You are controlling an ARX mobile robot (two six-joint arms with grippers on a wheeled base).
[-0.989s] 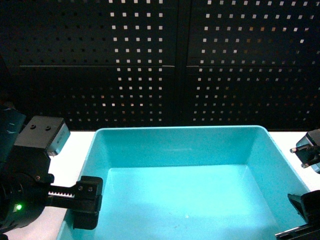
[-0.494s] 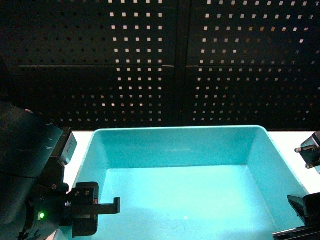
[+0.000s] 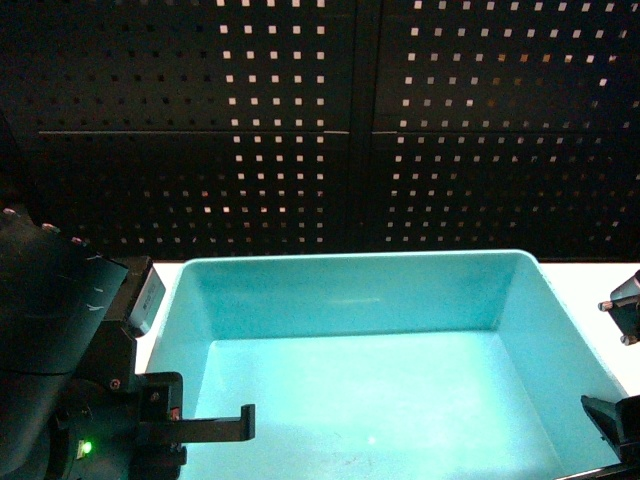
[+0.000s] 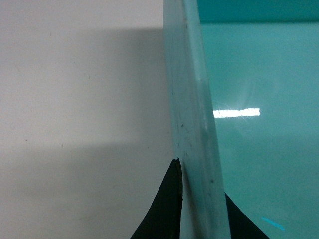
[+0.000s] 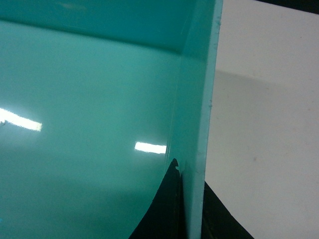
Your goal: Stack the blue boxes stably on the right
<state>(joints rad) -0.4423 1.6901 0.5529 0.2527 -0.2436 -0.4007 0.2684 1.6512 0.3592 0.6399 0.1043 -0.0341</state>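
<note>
A single turquoise tub (image 3: 400, 300) fills the lower centre of the head view, resting on a white counter (image 3: 165, 275). Its far wall and both side walls are visible; the near wall is cut off by the bottom edge of the picture. The interior is plain and glossy, with small light reflections on the floor. No second tub can be made out in any view.

Left wall of the tub: in the left wrist view the rounded rim (image 4: 192, 99) runs up the picture, with the white counter to its left and the tub's interior to its right. The left gripper (image 4: 202, 206) straddles this wall, one dark fingertip (image 4: 167, 209) outside against the rim and the other just inside; it appears clamped on the wall, though the contact itself lies at the bottom edge. In the head view the left arm (image 3: 70, 370) is a large dark mass at lower left, lit by a green lamp, with one finger reaching over the tub's floor.

Right wall: in the right wrist view the right gripper (image 5: 192, 204) likewise straddles the tub's rim (image 5: 209, 99), one dark fingertip (image 5: 164, 209) inside and the other, mostly hidden, outside over the counter; it too appears closed on the wall. In the head view only fragments of this arm show at the right edge.

Behind stands a black perforated panel (image 3: 350, 120).
</note>
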